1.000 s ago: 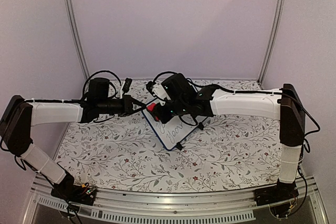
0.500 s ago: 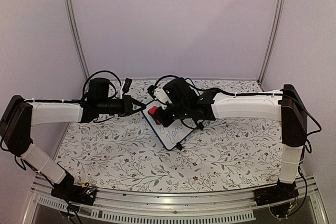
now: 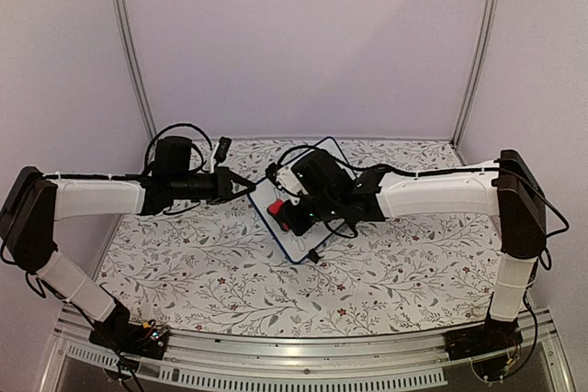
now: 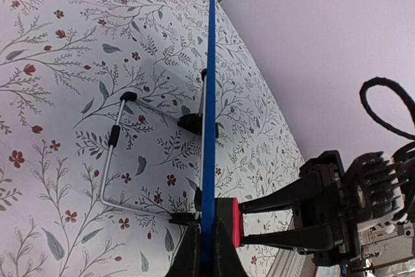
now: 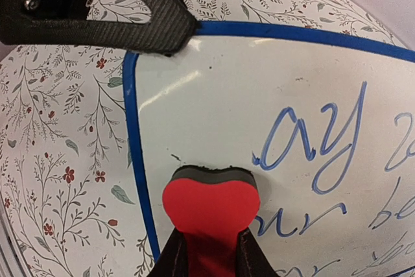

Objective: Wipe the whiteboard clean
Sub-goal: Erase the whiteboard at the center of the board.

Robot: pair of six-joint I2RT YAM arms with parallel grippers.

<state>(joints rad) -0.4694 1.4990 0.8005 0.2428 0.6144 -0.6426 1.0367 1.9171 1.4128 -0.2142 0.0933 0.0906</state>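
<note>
**Whiteboard** point(image 5: 246, 89): stands propped and tilted on its wire stand point(image 4: 109, 160), mid-table toward the far side. I see blue writing point(image 5: 318, 141) across most of its face, with a clean patch by the clamped corner.

**Left tool** point(image 4: 201, 259): closed on the board's left edge and steadying it.

**Right tool** point(image 5: 209, 252): closed on the red eraser point(image 5: 207, 202), whose dark felt face is pressed flat against the board just inside the blue frame point(image 5: 139, 160) and touches the first letters.

**Step in hand**: wiping. I judge most of the text is not yet cleared. To do it well, I keep the felt square to the surface and press only lightly, since the board leans on a thin stand. I sweep away from the clamped corner across the lines of text, overlapping each pass.

**Edges**: the frame is just beside the eraser, so running over it could catch the felt. The left tool's finger point(image 5: 97, 11) sits at the board's corner, and I keep my strokes off it.

**Open room**: the flowered table point(image 3: 202, 273) lies open to the near side and right of the board, while the walls close in on the far side.
</note>
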